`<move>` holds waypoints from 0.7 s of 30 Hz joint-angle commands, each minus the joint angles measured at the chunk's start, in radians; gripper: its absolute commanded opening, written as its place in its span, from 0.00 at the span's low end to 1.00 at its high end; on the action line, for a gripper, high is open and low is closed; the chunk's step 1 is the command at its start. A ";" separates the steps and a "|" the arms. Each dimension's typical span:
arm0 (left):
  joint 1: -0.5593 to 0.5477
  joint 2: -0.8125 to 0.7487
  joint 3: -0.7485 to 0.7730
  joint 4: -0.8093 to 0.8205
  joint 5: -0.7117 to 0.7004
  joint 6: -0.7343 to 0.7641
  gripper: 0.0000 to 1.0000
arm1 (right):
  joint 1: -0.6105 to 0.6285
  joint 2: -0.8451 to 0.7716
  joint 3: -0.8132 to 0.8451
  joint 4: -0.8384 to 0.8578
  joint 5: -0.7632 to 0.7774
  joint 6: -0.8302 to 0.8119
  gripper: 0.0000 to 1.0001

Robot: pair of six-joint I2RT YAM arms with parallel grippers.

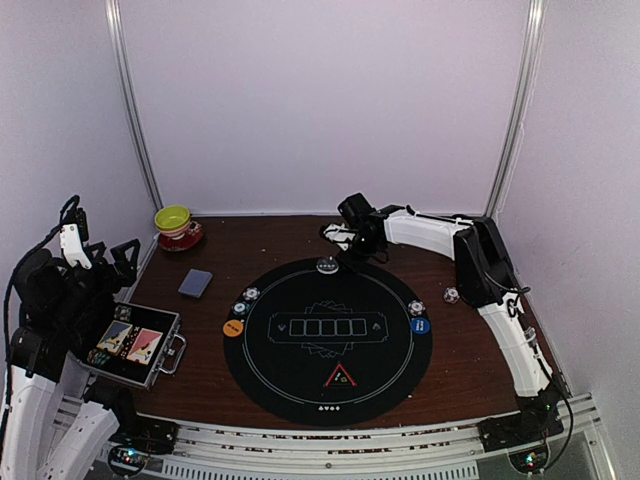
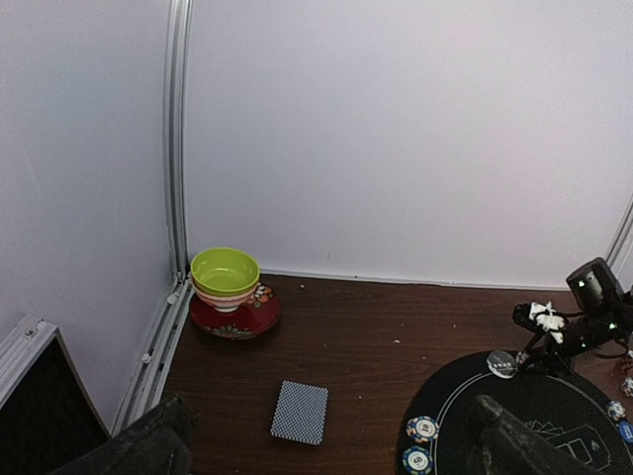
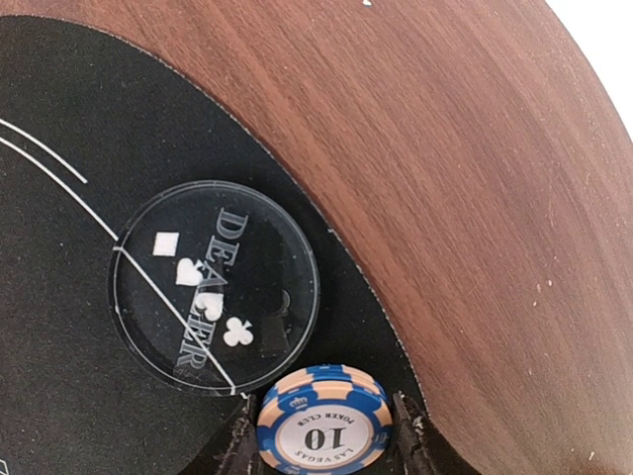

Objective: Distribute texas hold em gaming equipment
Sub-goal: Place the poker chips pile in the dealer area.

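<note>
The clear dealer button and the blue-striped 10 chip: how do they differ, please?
The clear round dealer button is transparent and wider; the blue-striped 10 chip is opaque and smaller. The button lies free on the black mat; the chip sits between the right gripper's fingers. Both are round.

Poker pieces set around a round black mat [image 1: 270, 380] on the table [image 1: 470, 360].

The grey-blue card deck [image 1: 195, 283] lies flat, face down, left of the mat. On the left rim sit two striped chips [image 1: 251, 293], with the orange disc [image 1: 233, 327] just nearer. On the right rim, a right-rim chip [image 1: 416, 307] lies beside the blue disc [image 1: 419, 325], and a stray chip [image 1: 451, 295] lies off the mat. The red triangle [image 1: 340, 376] is at the near side. The clear DEALER button [image 3: 213, 287] lies flat at the far rim; beside it the right claw [image 3: 326, 447] pinches a blue-striped 10 chip [image 3: 324, 416].
</note>
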 commanded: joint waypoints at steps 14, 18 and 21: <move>0.014 0.003 0.002 0.056 0.011 0.004 0.98 | 0.009 -0.182 0.003 -0.046 0.016 -0.034 0.77; 0.015 0.004 0.001 0.057 0.014 0.003 0.98 | 0.005 -0.355 -0.128 -0.032 0.086 -0.053 0.96; 0.015 0.008 0.003 0.056 0.021 0.003 0.98 | -0.011 -0.508 -0.285 -0.007 0.137 -0.082 1.00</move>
